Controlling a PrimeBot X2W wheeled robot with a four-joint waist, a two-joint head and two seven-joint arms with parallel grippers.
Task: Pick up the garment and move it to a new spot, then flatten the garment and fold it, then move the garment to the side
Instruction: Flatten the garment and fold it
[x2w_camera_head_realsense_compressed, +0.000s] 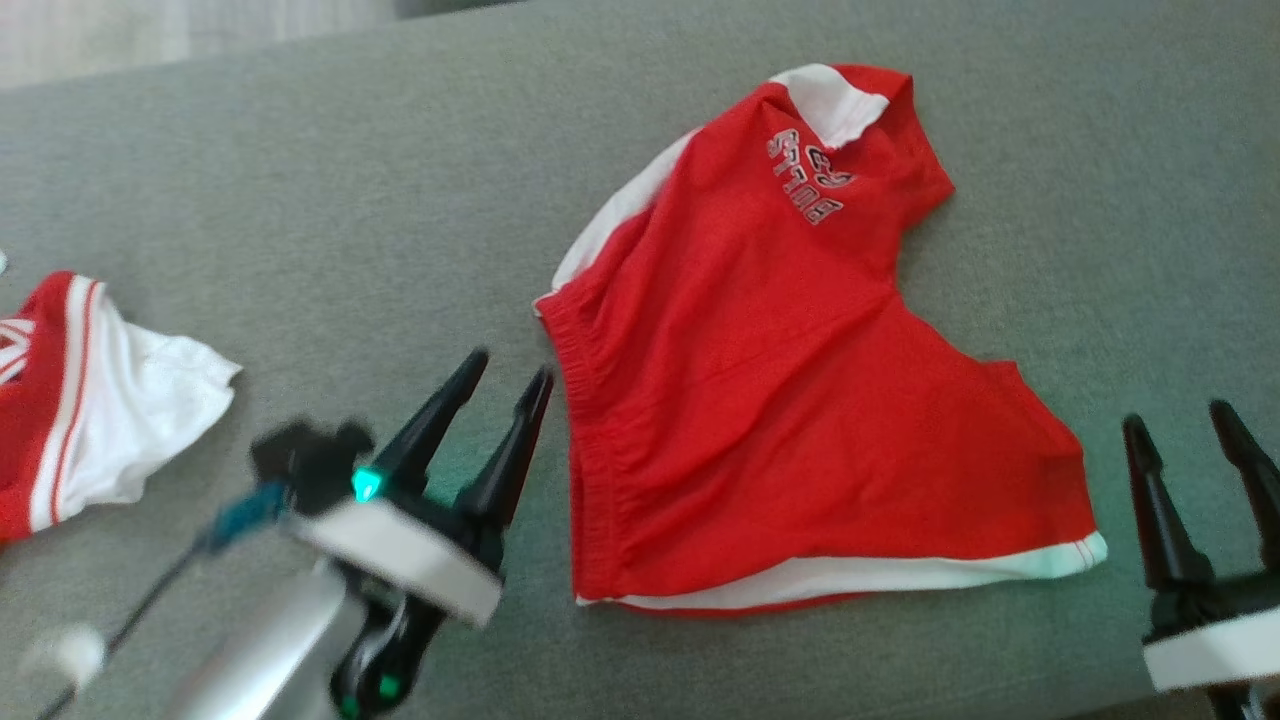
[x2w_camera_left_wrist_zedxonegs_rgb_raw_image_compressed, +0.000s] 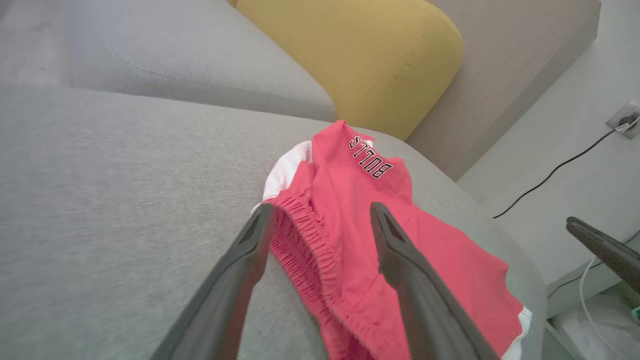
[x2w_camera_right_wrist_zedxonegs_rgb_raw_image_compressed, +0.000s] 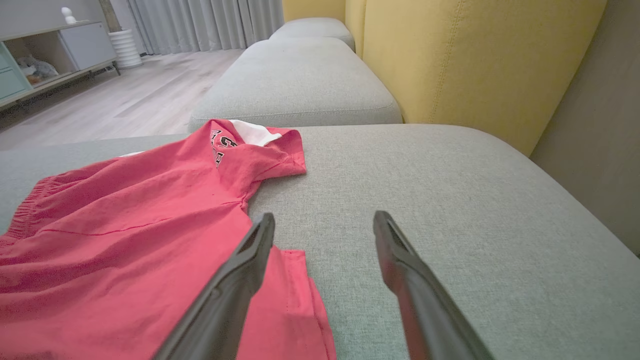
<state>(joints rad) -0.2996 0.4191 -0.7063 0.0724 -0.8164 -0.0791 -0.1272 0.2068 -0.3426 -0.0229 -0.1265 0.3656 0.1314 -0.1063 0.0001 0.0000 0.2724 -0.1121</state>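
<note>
Readable text: "BULLS" (x2w_camera_head_realsense_compressed: 806, 175) in black, white-outlined letters, upside down in head view at the garment's 1 o'clock corner; the mark next to it is creased, can't read. The garment (x2w_camera_head_realsense_compressed: 780, 400) is red with white side panels and a gathered elastic band along its 9 o'clock edge, lying rumpled on the grey cushion (x2w_camera_head_realsense_compressed: 300, 200), centre-right. Left gripper (x2w_camera_head_realsense_compressed: 510, 365) at its 8 o'clock and right gripper (x2w_camera_head_realsense_compressed: 1175, 415) at 4 o'clock both spread wide, pinching nothing; a second red-and-white piece (x2w_camera_head_realsense_compressed: 90, 410) sits far out at 9 o'clock.
</note>
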